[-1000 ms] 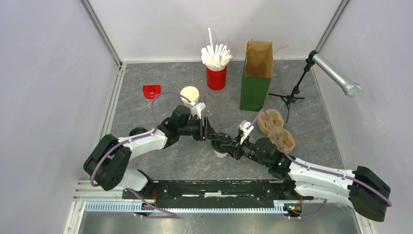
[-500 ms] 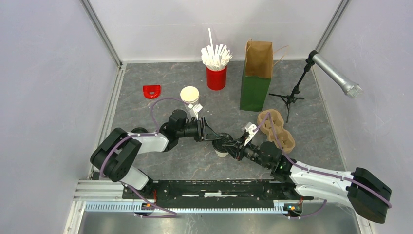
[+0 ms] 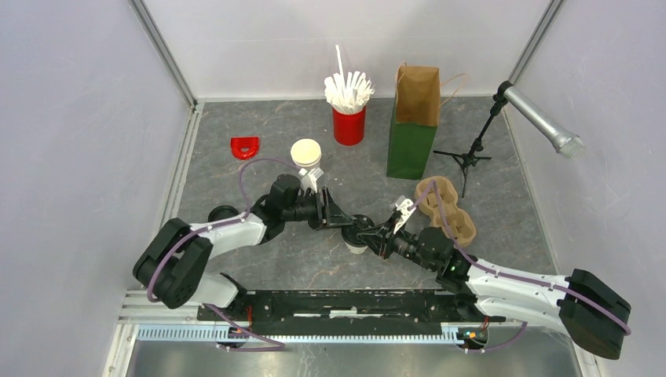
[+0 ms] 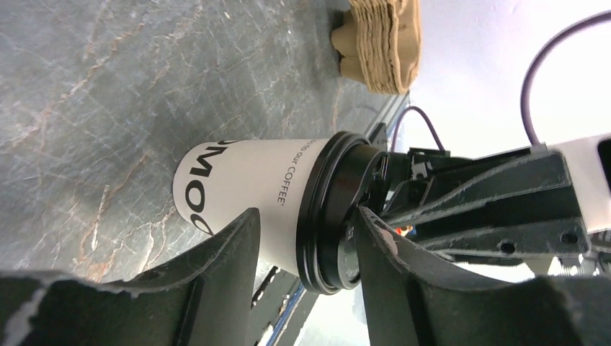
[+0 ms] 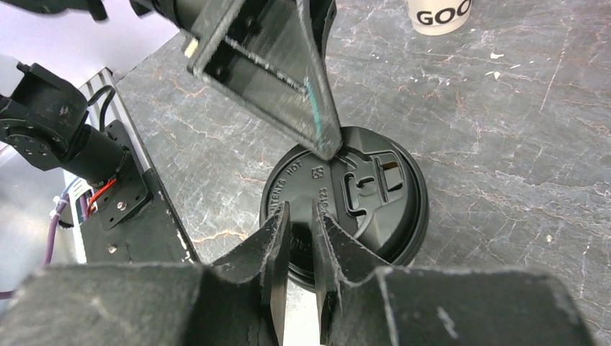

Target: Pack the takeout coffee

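Inside the half-open left tool (image 4: 304,220), the coffee cup (image 4: 245,180) stands on the bench (image 5: 504,144), its lid (image 5: 360,187) touched by the narrowed right tool (image 5: 300,216), so a sideways tug could tip it.

Small paper takeout coffee cup (image 4: 252,176): cream-white, dark lettering — black lid (image 5: 346,194)
Stone-look tabletop (image 3: 212,173): grey, pale veins
Tall paper bag (image 3: 412,122): brown above, green below
Round straw holder (image 3: 349,126): red
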You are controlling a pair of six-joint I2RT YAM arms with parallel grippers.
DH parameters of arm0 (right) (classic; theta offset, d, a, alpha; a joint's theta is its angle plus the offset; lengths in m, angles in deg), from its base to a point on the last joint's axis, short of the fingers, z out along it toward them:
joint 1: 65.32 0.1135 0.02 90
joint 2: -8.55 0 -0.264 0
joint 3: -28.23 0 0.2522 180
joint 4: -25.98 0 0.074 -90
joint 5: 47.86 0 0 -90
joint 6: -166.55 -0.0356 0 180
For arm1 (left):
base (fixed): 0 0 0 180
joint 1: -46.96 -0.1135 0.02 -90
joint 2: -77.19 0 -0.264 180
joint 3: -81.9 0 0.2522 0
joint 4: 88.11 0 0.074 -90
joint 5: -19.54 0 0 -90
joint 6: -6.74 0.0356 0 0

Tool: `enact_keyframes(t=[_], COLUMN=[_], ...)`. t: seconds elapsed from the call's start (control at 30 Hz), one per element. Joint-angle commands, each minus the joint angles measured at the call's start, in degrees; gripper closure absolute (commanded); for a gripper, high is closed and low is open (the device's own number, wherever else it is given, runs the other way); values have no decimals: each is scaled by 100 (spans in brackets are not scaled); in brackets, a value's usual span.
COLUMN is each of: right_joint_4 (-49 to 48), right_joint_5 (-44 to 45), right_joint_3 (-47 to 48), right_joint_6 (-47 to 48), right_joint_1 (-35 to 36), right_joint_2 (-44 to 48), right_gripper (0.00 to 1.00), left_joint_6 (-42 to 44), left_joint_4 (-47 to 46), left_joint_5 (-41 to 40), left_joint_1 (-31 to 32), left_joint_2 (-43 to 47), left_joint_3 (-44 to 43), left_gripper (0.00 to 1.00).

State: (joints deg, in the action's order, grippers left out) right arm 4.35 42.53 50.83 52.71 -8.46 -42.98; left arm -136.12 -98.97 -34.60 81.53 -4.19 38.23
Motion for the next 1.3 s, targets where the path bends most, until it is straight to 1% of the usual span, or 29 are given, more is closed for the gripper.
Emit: enact_keyframes(t=[0.0,0.07,0.13,0.23,0.33,0.4,0.43,0.47,0.5,0.53,0.7,0.87,0.93,1.13,1.27], right_joint_4=[2211,2386,2541,2858,3233,3520,3842,4052,4200,4352,4874,5111,5147,5170,4972], right_joint_5=[-258,-275,-288,-301,-265,-104,38,162,279,394,884,1339,1335,1384,1252], right_joint_3=[152,596,1007,1632,2095,2383,2532,2631,2738,2823,3278,3678,3726,3705,3599], right_joint_6=[11,77,130,215,330,433,520,646,777,889,1390,1653,1733,1810,1869], right_joint_1=[11,2,1,-2,-1,-2,0,0,1,11,214,435,449,449,449], right_joint_2=[-313,-241,-145,-38,26,20,-6,-43,-99,-188,-735,-1114,-1191,-1366,-1447], right_gripper=[74,69,63,54,36,26,19,14,7,2,2,2,2,2,2], left_joint_6=[417,514,627,985,1411,1705,1857,1977,2062,2132,2498,2689,2703,2755,2766], left_joint_4=[1980,2240,2508,3238,4143,4848,5138,5344,5574,5748,6636,6829,6868,6877,6786], left_joint_5=[-236,-221,-223,-525,-1181,-1845,-2126,-2360,-2546,-2747,-3417,-3560,-3749,-3865,-3919], left_joint_1=[-46,-50,-60,-74,-116,-117,-112,-117,-117,-117,-116,-117,-117,-116,-117], left_joint_2=[518,622,655,742,1019,1290,1470,1636,1858,2072,2958,3631,3741,3880,3936], left_joint_3=[-913,-1428,-1869,-2451,-2833,-3068,-3151,-3197,-3218,-3230,-3100,-2485,-2297,-2000,-1913], left_gripper=[38,34,33,29,24,18,15,4,0,0,0,0,0,0,0])
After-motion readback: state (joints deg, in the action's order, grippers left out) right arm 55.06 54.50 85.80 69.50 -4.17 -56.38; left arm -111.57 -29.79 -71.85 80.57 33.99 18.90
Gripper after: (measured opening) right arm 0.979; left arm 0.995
